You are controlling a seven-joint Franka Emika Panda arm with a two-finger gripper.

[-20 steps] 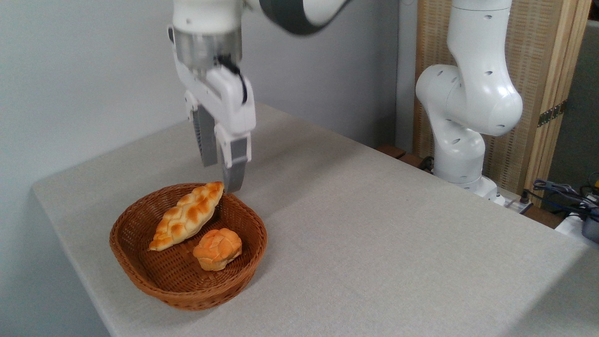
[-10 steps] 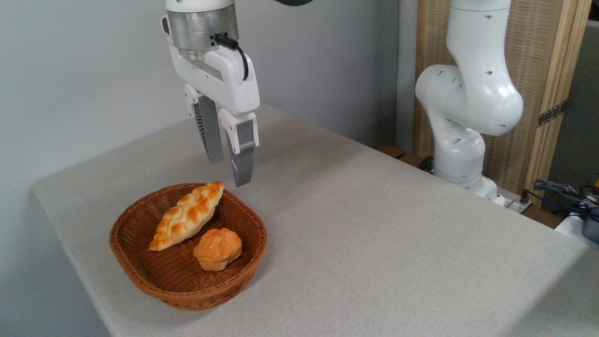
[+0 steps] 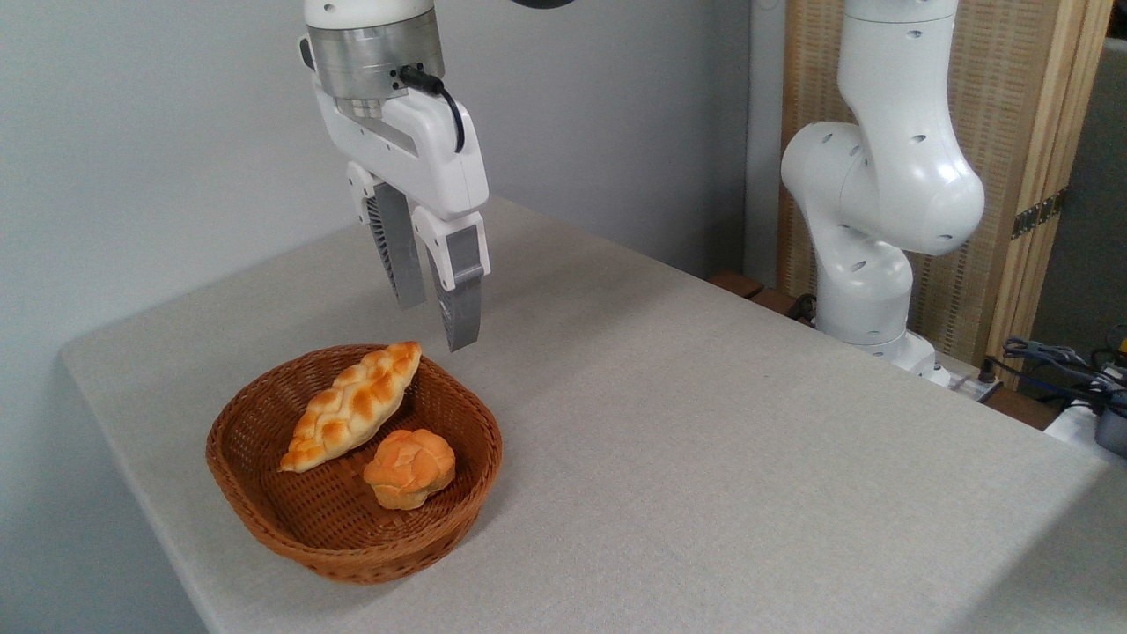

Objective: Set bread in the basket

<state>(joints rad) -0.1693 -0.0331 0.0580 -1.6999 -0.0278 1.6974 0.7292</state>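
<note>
From the fixed camera you see the gripper (image 3: 438,317) hanging in the air above the right side of the basket (image 3: 264,519), its two grey fingers a little apart and holding nothing. The bread (image 3: 409,468) lies inside the basket, on its near right side, just beside the long braided loaf (image 3: 352,406). The basket sits on the table (image 3: 704,423).

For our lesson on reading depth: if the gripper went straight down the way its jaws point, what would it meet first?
Probably the right rim of the basket, close to the round bread; the gripper could instead reach the bread itself.
</note>
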